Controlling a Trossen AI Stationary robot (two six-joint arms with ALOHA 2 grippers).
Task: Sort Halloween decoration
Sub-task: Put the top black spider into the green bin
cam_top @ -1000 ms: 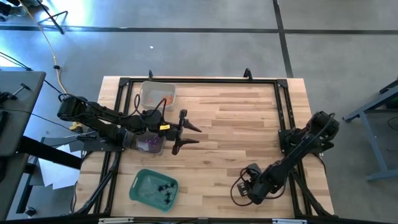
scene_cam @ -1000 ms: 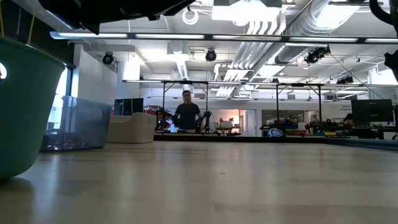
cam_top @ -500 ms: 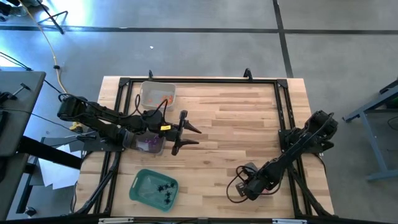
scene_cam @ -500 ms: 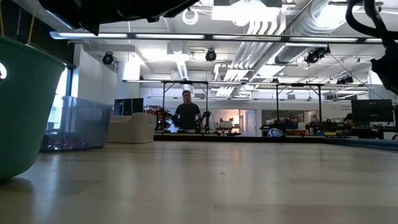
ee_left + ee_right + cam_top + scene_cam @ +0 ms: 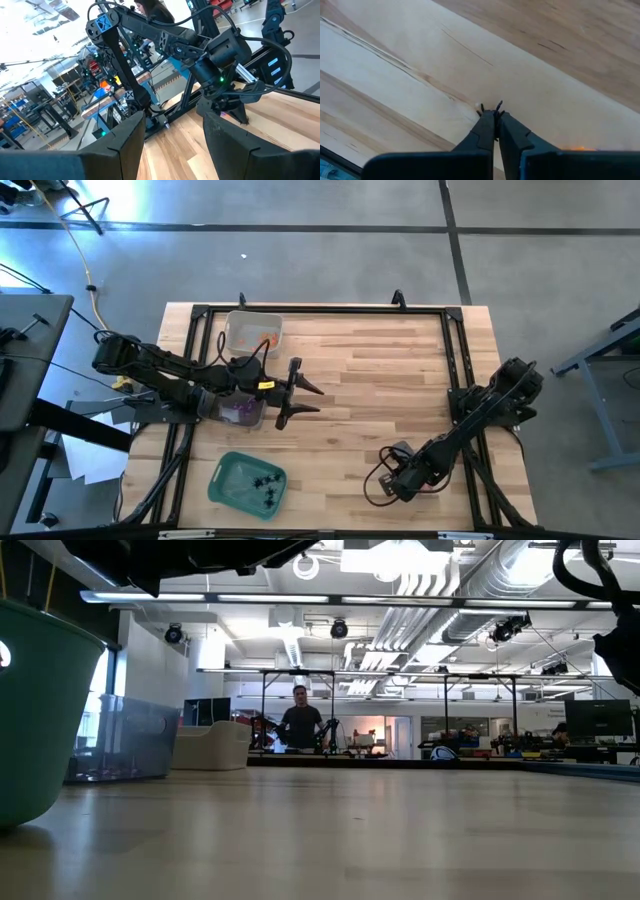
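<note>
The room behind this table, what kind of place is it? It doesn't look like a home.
Most likely a robotics lab or open workshop. Bare ducts and pipes run under the ceiling, metal-framed work stations fill the floor where a person stands, and another robot arm sits on a wooden table.

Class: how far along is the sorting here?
Done: orange trinkets in one clear tray, purple ones in another, spiders in the green tray. In hand: right pincer shut on a tiny black trinket at the table. To do: probably dropping it with the spiders. Left pincer waits open mid-table.
</note>
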